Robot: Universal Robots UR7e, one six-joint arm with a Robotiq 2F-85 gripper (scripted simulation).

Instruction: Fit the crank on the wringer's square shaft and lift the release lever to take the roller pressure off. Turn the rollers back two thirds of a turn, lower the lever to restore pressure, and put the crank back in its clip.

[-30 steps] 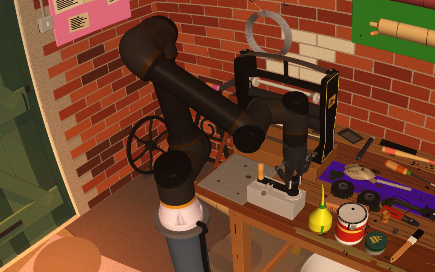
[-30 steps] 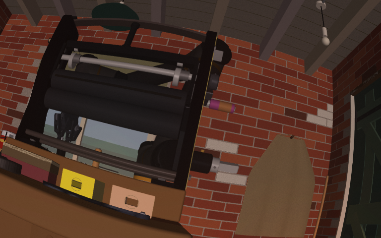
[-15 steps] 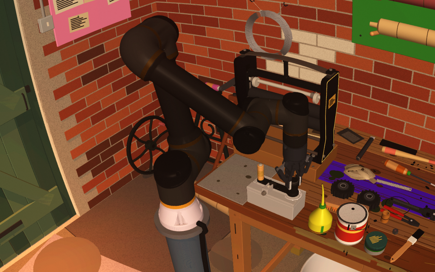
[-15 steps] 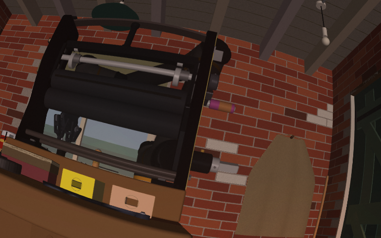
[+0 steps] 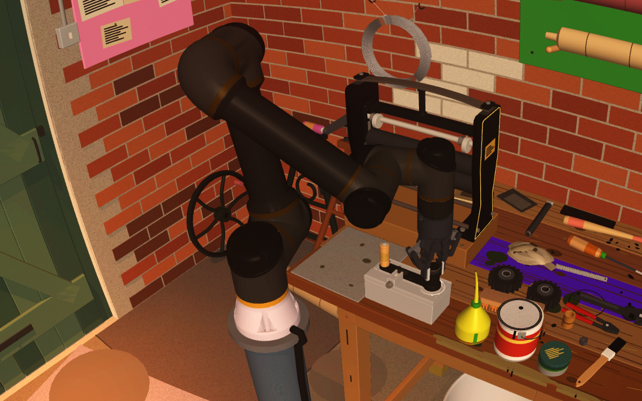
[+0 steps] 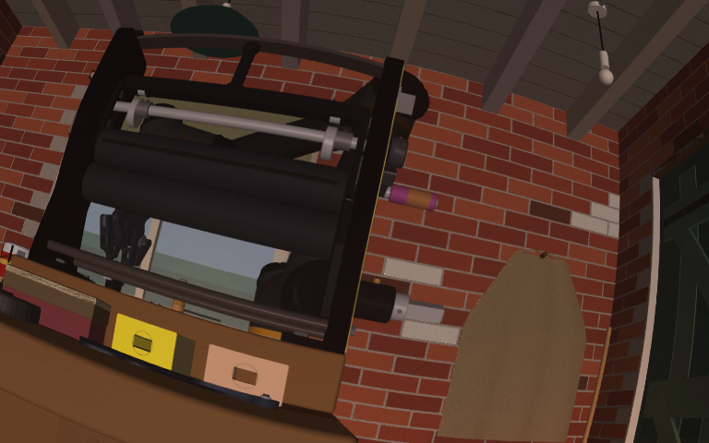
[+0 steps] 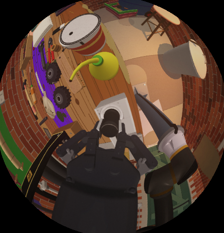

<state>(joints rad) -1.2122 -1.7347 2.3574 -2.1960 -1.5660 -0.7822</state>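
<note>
The crank (image 5: pixel 408 272) is a black bar with an upright orange handle (image 5: pixel 384 254) at its left end and a round black hub (image 7: pixel 110 124) at its right end, sitting in the grey clip block (image 5: pixel 407 292) at the bench's front. I grip the hub in my closed gripper (image 5: pixel 430 269), which points straight down over the block's right end. Behind stands the black wringer (image 5: pixel 423 154) with its two dark rollers (image 6: pixel 214 190). Its square shaft (image 6: pixel 420 309) sticks out bare on the far side, below the pink-tipped release lever (image 6: pixel 412 198).
The wooden bench (image 5: pixel 513 299) carries a grey plate (image 5: pixel 338 262) left of the block, a yellow oil can (image 5: pixel 472 321) and a red-and-white tin (image 5: pixel 519 329) right of it, then two black gears (image 5: pixel 523 282) and hand tools on a purple mat.
</note>
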